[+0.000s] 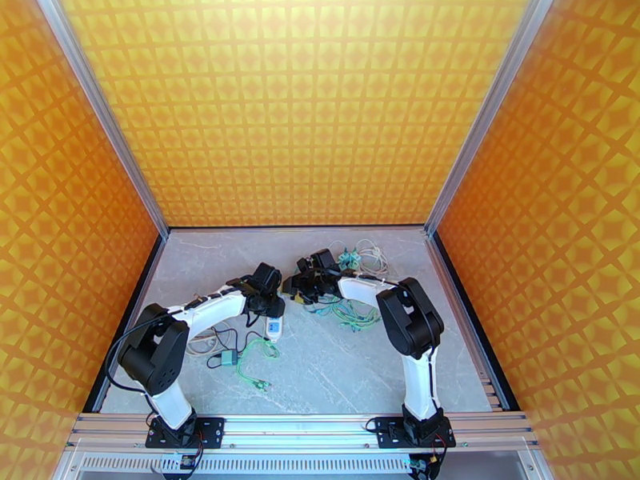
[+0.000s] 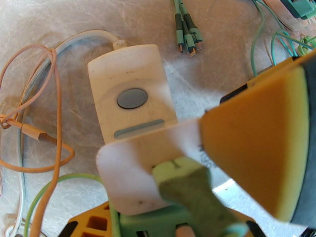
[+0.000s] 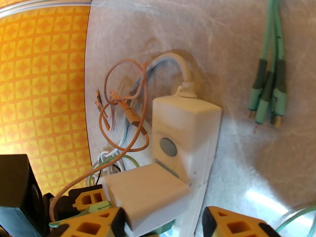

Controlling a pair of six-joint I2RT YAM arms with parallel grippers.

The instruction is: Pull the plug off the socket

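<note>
A white power strip (image 2: pixel 130 95) with a grey button lies on the table, its cord leaving the far end; it is also in the top view (image 1: pixel 274 328). A white plug block (image 3: pixel 146 194) sits in the strip's near socket, with a green cable end stuck in it. My left gripper (image 2: pixel 158 182) is shut on this plug (image 2: pixel 126 174), one orange finger (image 2: pixel 256 143) on each side. From the other side, my right gripper (image 3: pixel 166 226) stands open just short of the plug, with its orange fingertips (image 3: pixel 237 224) either side of the strip's end.
A bundle of green cable ends (image 3: pixel 268 95) lies to the right of the strip. Loops of orange cable (image 2: pixel 39 131) and a white cord lie to its left. More green cables (image 1: pixel 352 314) and a small green adapter (image 1: pixel 230 358) are scattered on the table. Orange walls enclose the table.
</note>
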